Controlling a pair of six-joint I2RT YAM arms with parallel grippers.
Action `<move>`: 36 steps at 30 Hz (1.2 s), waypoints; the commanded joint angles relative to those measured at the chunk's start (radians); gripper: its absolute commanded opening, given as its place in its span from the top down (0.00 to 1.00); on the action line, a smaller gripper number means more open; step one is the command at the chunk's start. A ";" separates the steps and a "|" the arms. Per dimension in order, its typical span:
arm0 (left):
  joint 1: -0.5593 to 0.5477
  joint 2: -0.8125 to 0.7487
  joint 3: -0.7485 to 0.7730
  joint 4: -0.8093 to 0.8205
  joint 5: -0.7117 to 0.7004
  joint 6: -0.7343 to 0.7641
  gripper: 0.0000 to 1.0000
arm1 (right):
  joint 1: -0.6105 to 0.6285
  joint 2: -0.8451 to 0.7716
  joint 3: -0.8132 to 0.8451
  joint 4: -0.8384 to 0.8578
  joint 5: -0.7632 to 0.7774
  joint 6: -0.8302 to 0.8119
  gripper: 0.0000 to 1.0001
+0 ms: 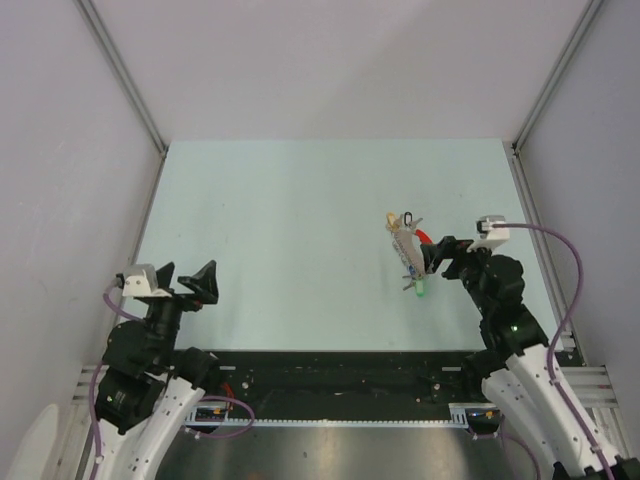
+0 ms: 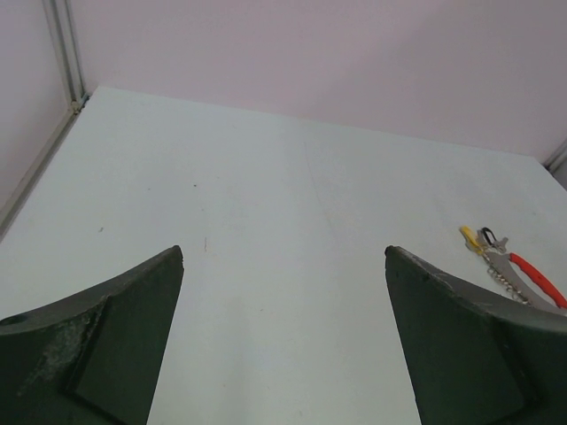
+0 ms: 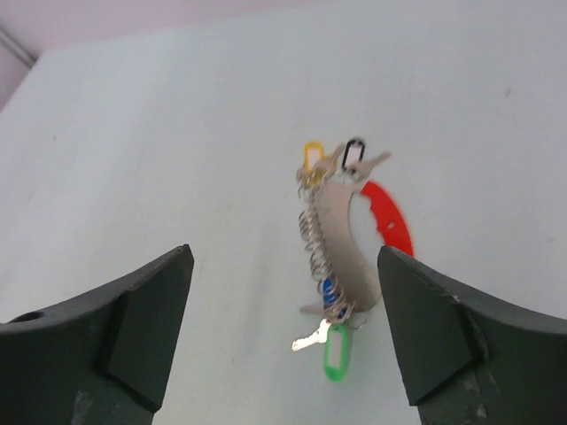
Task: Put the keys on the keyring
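Right claw (image 3: 283, 266) is spread wide, pinching nothing; keyring (image 3: 341, 239) lies on the tabletop (image 3: 133, 133) just ahead of the gap, green key (image 3: 336, 352) nearest.

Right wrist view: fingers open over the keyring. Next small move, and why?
Probably raise the right gripper straight up, clear of the keyring. Its fingers stand open and hold nothing; the keyring lies flat on the table, and the green key and blue key appear to hang from its near end already.
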 commanded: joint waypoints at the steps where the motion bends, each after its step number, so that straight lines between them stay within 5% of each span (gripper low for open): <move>1: 0.006 -0.043 -0.025 -0.017 -0.136 -0.045 0.00 | -0.005 -0.169 0.049 0.011 0.193 0.026 0.01; 14: 0.008 -0.103 -0.114 0.089 -0.245 -0.071 0.00 | -0.005 -0.501 0.049 0.023 0.408 -0.026 0.00; 36: 0.008 -0.083 -0.054 0.118 -0.248 0.044 0.00 | -0.023 -0.506 0.058 -0.033 0.396 -0.026 0.00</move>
